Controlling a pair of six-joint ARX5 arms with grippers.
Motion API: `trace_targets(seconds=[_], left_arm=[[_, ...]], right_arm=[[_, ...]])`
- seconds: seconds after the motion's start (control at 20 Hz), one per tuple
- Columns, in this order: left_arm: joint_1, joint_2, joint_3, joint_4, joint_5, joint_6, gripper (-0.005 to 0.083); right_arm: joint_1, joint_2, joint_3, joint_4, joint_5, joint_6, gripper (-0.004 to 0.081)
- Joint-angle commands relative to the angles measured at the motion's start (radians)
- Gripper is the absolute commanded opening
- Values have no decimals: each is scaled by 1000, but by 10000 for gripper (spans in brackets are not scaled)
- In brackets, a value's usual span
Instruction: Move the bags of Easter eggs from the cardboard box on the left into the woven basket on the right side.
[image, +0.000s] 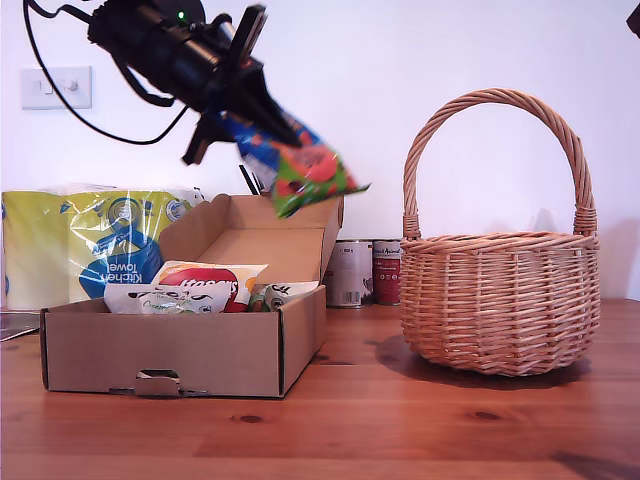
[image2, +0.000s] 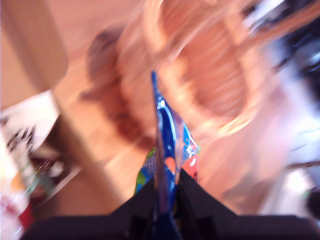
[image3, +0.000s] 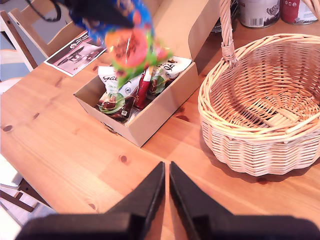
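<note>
My first gripper (image: 262, 125) is shut on a dark blue bag (image: 305, 170) with orange and green print. It holds the bag in the air above the open cardboard box (image: 180, 350). In the blurred first wrist view the bag (image2: 167, 150) sticks out edge-on between the fingers, with the woven basket (image2: 200, 65) beyond. Other bags (image: 205, 285) lie in the box. The basket (image: 500, 300) stands at the exterior view's right and looks empty inside (image3: 270, 100). My second gripper (image3: 166, 170) hangs high over the table, shut on nothing.
A kitchen towel pack (image: 90, 245) stands behind the box at the exterior view's left. Two tins (image: 350, 272) sit between box and basket at the back. A leaflet (image3: 75, 50) lies on the table beyond the box, near wooden chairs (image3: 30, 25).
</note>
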Motion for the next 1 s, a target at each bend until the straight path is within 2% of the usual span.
trace_targets(seconds=[0.0,0.2,0.4,0.55,0.75,0.95], left_arm=[[-58,19,-4,82,21,-71,-22],[-155,29,-5,241,-29,-216,-22],[-230,31,-5,351,-180,-352,-22],[-271,43,-5,377,-267,-392,-22],[-316,108,-5,409,-298,-460,-22],[-345,182,-5,519,-337,-579,-22]], right_arm=[[4,-1,9,9,0,-4,-12],[4,-1,9,22,0,-8,-12],[4,6,9,22,0,-8,-12],[4,10,9,22,0,-8,-12],[4,10,9,22,0,-8,-12],[4,10,9,17,0,-31,-12]])
